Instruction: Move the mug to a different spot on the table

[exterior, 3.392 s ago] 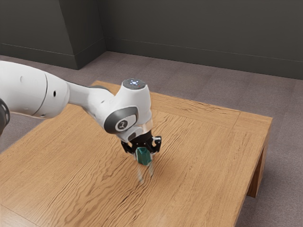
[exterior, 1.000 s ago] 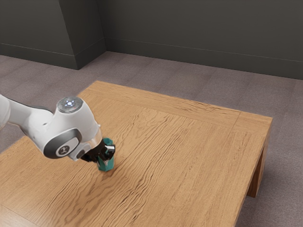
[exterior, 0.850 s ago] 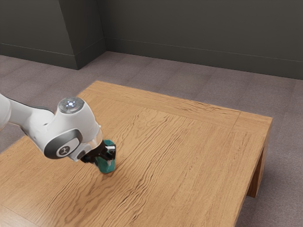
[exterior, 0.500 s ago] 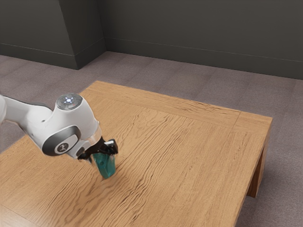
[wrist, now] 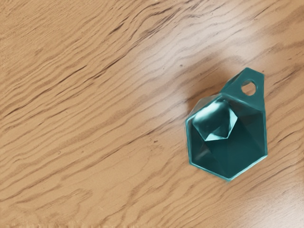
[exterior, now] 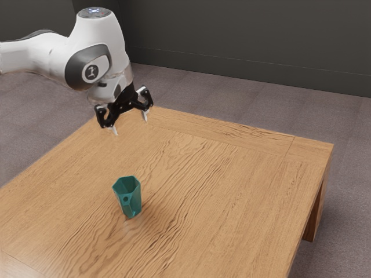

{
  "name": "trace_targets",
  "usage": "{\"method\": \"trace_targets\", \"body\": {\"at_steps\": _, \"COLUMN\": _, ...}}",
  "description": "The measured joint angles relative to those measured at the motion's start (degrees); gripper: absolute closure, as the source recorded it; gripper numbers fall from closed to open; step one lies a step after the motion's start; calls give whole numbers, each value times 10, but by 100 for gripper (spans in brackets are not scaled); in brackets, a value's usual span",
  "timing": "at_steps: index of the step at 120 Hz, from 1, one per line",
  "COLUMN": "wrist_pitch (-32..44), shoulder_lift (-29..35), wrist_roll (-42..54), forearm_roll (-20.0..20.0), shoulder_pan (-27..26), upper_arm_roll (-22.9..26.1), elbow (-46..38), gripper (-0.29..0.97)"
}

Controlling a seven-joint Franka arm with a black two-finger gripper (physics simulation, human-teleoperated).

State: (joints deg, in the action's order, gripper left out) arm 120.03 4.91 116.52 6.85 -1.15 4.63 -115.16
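A teal faceted mug point(exterior: 128, 196) stands upright on the wooden table point(exterior: 232, 185), toward the exterior view's left front. Nothing touches it. My gripper point(exterior: 128, 123) hangs open well above the table, up and back from the mug, with nothing between its fingers. From above, the wrist view looks into the mug point(wrist: 227, 139); its small handle with a round hole point(wrist: 248, 87) sticks out from one side.
The table's far edge point(exterior: 220, 124) and its right edge point(exterior: 322, 174) drop to a grey carpeted floor. Bare wood stretches across the middle and the exterior view's right of the table top.
My gripper carried the mug leftward across the table, set it down and let go. It has since opened and risen high above the mug, which stays standing.
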Motion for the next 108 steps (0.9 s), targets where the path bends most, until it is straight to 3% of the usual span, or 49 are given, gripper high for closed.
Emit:
{"method": "trace_targets", "body": {"at_steps": 17, "wrist_pitch": -106, "shoulder_lift": -42, "wrist_roll": -103, "forearm_roll": -19, "shoulder_pan": 2, "upper_arm_roll": -4, "elbow": 124, "gripper": 1}}
{"method": "trace_targets", "body": {"at_steps": 34, "wrist_pitch": -165, "shoulder_lift": -79, "wrist_roll": -213, "forearm_roll": -25, "shoulder_pan": 3, "upper_arm_roll": -7, "elbow": 201, "gripper": 1}}
{"method": "trace_targets", "body": {"at_steps": 68, "wrist_pitch": -221, "shoulder_lift": -80, "wrist_roll": -377, "forearm_roll": -30, "shoulder_pan": 6, "upper_arm_roll": -3, "elbow": 219, "gripper": 0}}
{"method": "trace_targets", "body": {"at_steps": 108, "wrist_pitch": -237, "shoulder_lift": -84, "wrist_roll": -492, "forearm_roll": -33, "shoulder_pan": 3, "upper_arm_roll": -2, "elbow": 223, "gripper": 0}}
